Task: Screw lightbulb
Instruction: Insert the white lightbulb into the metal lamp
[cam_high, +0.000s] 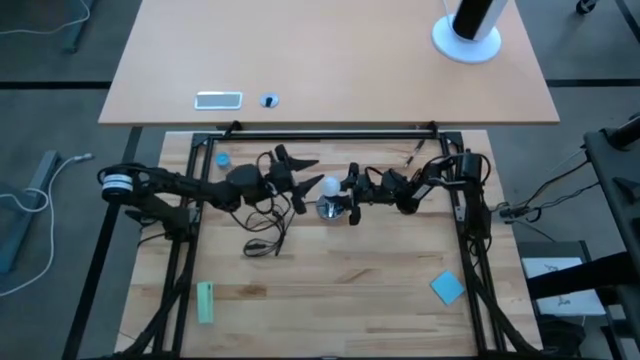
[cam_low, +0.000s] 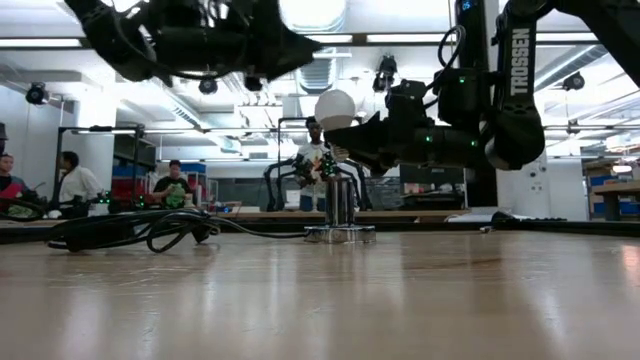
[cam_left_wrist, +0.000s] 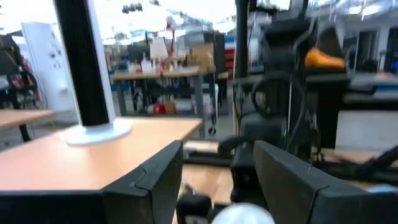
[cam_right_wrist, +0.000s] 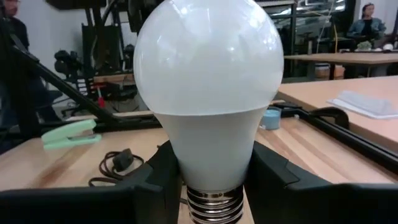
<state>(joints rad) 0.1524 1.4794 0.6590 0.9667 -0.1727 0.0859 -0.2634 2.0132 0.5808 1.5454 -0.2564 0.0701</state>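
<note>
The white lightbulb (cam_high: 330, 186) stands upright over the shiny silver socket (cam_low: 340, 205), which rests by its round base on the table. My right gripper (cam_high: 347, 195) comes from the table's right and is shut on the bulb. In the right wrist view the bulb (cam_right_wrist: 208, 81) fills the picture, its screw base (cam_right_wrist: 214, 205) pointing down. Whether the screw base sits in the socket is hidden behind the fingers. My left gripper (cam_high: 308, 172) hangs open just left of the bulb, touching nothing; the bulb's top (cam_left_wrist: 242, 214) shows below its fingers. My right gripper pinches the bulb's narrow neck (cam_right_wrist: 214, 162), just above the screw base, between its two fingers (cam_right_wrist: 165, 171). The fingers reach in level from the table's right. The bulb stands upright, glass head up, directly above the socket.
A black cord (cam_high: 265, 225) lies looped left of the socket. A green clip (cam_high: 205, 300) lies near the front left, a blue note (cam_high: 448, 288) at the front right, and a small blue roll (cam_high: 222, 158) at the far left. A white stand (cam_high: 468, 30) is on the far table.
</note>
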